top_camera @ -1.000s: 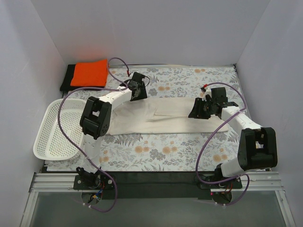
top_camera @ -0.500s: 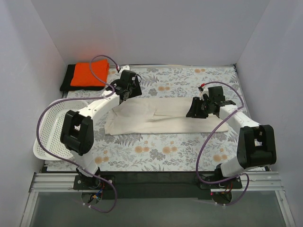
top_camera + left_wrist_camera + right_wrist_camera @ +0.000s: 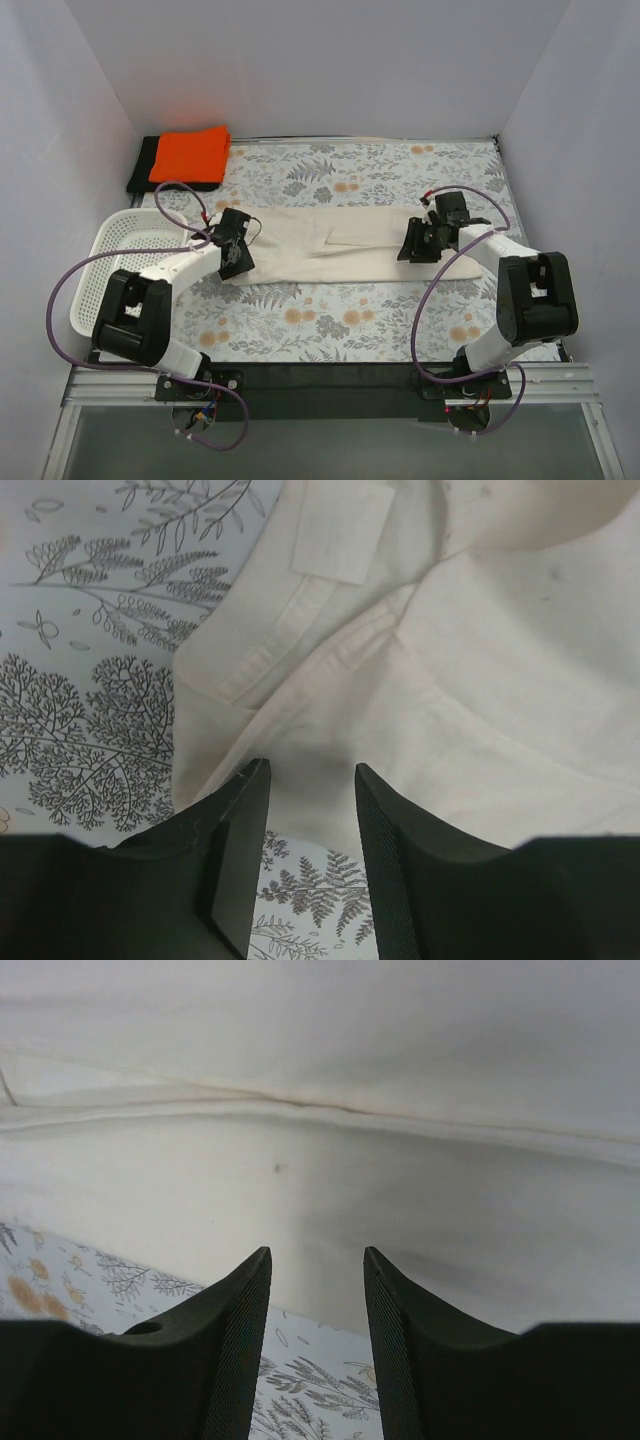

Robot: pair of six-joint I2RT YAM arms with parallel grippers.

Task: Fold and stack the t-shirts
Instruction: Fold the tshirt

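Cream tee (image 3: 330,245) lies mid-table as a long folded strip running left to right. Left gripper (image 3: 310,780) sits at its left end, fingers parted a little, nothing pinched. Right gripper (image 3: 318,1260) is over the near edge at the right end, same gap, also empty. Cloth looks light, limp and layered, so I expect sag and layers sliding apart. I'd pinch through all layers at the end corners. Orange tee (image 3: 190,155) sits folded on the black tee (image 3: 143,168), far-left corner.
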